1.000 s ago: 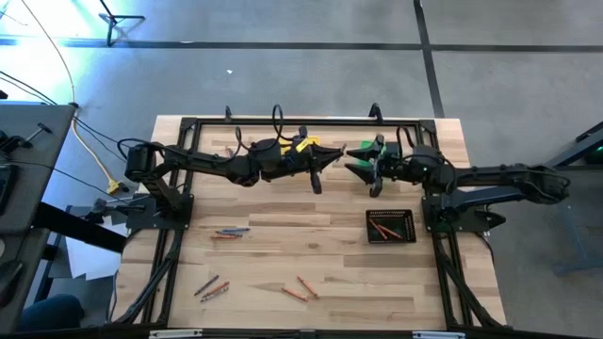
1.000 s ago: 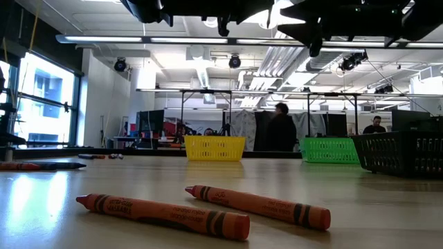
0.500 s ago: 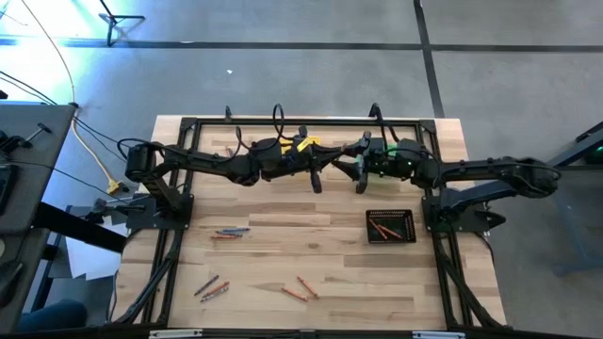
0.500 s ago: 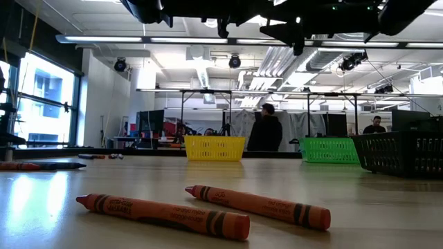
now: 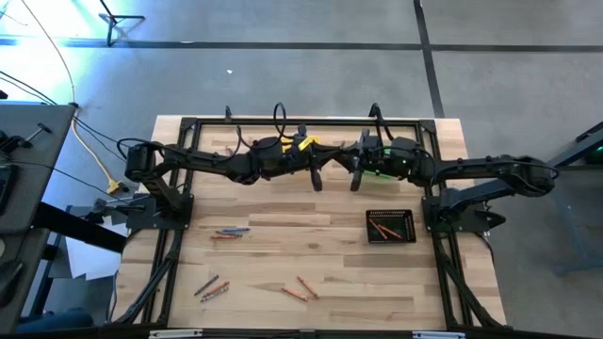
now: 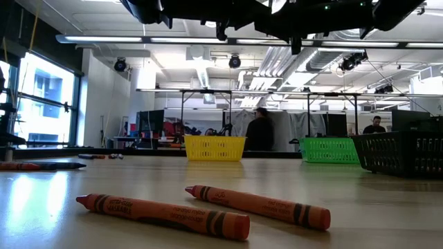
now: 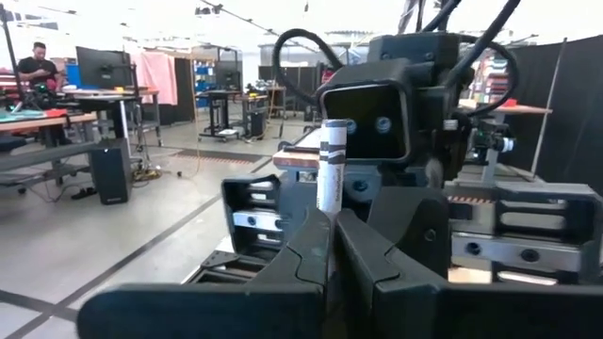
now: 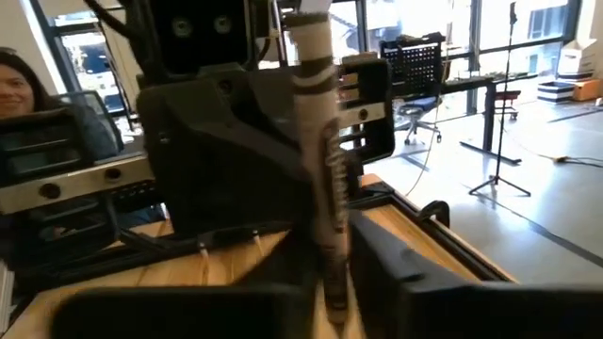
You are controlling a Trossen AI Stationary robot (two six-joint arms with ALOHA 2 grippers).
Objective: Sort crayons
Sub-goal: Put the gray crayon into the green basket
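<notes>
Wooden table (image 5: 320, 254), black frame rails along its edges. Black bin (image 5: 390, 226) on table's right side, near right arm's base. Low view: yellow bin (image 6: 214, 148) and green bin (image 6: 330, 150) at far edge, well apart; black bin (image 6: 400, 153) at right. Person (image 6: 260, 131) standing in room behind, between yellow and green bins. Grey floor around table

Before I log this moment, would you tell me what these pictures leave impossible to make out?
1. Yellow bin and green bin contents: arms cover them in the high view, their walls in the low view.
2. Whether the right gripper grips the grey crayon that the left gripper holds: blurred in the right wrist view.
3. How many crayons lie in the black bin: too small, high view.
</notes>
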